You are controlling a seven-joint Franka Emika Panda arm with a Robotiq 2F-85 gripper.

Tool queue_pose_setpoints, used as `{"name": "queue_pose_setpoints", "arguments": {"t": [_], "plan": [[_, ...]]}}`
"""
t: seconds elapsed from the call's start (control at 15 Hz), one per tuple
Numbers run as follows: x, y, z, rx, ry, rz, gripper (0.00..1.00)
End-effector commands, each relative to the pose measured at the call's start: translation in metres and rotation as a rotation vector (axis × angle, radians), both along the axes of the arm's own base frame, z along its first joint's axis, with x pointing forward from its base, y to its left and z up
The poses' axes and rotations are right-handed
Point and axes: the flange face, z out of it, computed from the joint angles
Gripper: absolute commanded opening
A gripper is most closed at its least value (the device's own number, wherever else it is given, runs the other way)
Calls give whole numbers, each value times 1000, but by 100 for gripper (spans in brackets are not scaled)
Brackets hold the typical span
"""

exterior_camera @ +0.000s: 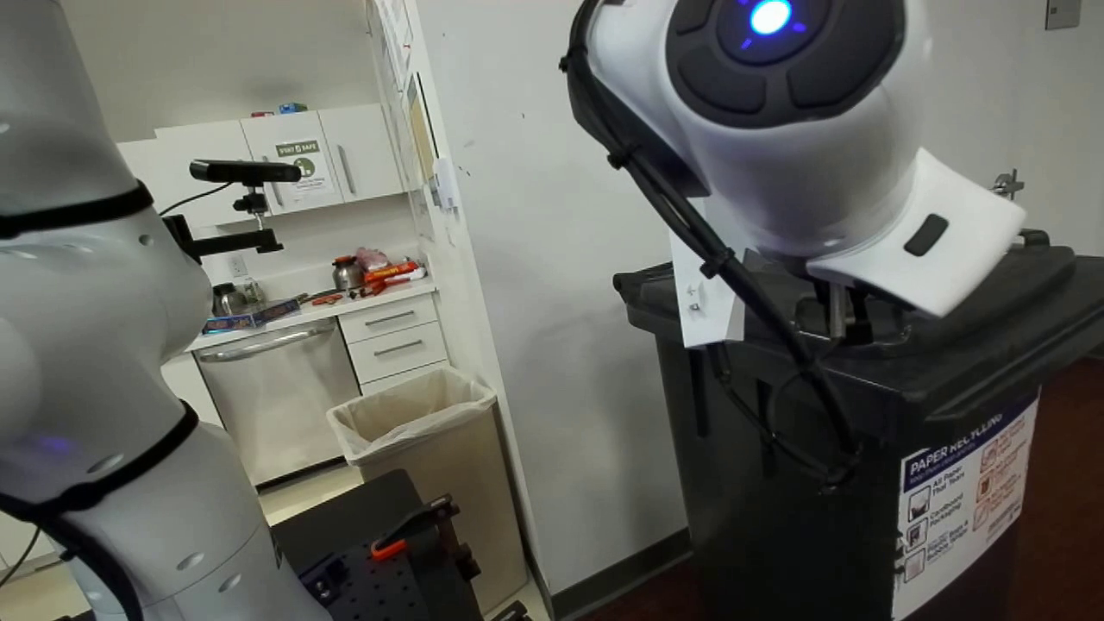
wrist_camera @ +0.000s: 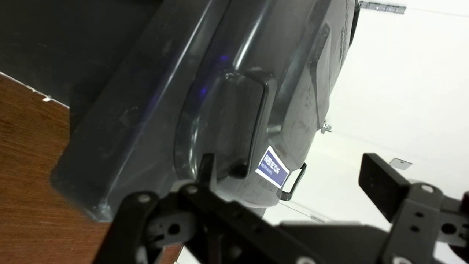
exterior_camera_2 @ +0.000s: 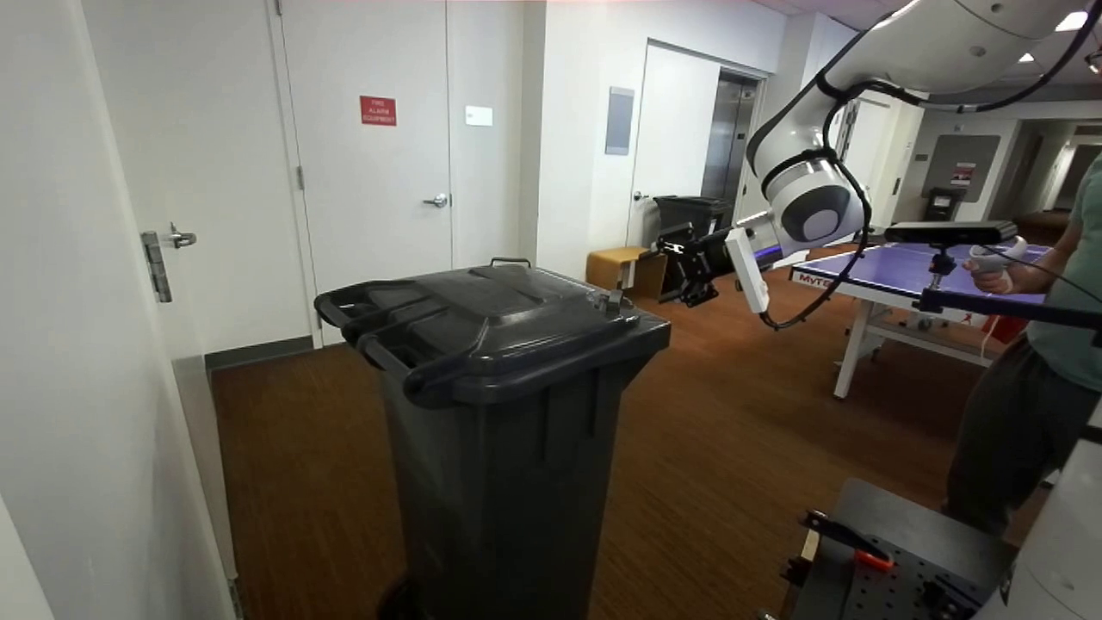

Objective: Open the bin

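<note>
The bin is large and dark grey-black, with its lid down, in both exterior views (exterior_camera: 776, 483) (exterior_camera_2: 508, 482). A white-and-blue label (exterior_camera: 966, 509) is on its front. The wrist view shows the ribbed lid (wrist_camera: 146, 106) close up, with a black bar handle (wrist_camera: 269, 106) near its edge and another handle (wrist_camera: 295, 183) farther off. My gripper (exterior_camera_2: 671, 272) is open and empty, beside the lid's edge and apart from it in an exterior view. In the wrist view my gripper's (wrist_camera: 289, 172) fingers are wide apart, the left one overlapping the near handle's end in the picture.
A beige open container (exterior_camera: 448, 466) with a liner stands by the wall. A person (exterior_camera_2: 1033, 405) stands near a ping-pong table (exterior_camera_2: 895, 267). A wooden stool (exterior_camera_2: 607, 269) and another dark bin (exterior_camera_2: 689, 211) are behind the gripper. A black perforated mount plate (exterior_camera_2: 904, 560) surrounds my base.
</note>
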Motion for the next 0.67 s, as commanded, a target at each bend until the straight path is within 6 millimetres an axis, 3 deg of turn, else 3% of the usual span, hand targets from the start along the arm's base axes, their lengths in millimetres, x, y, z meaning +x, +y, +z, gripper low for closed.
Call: {"name": "queue_pose_setpoints", "arguments": {"t": [0.0, 0.6], "plan": [[16, 1, -5, 20, -28, -4, 100], [71, 3, -11, 44, -47, -25, 100]]}}
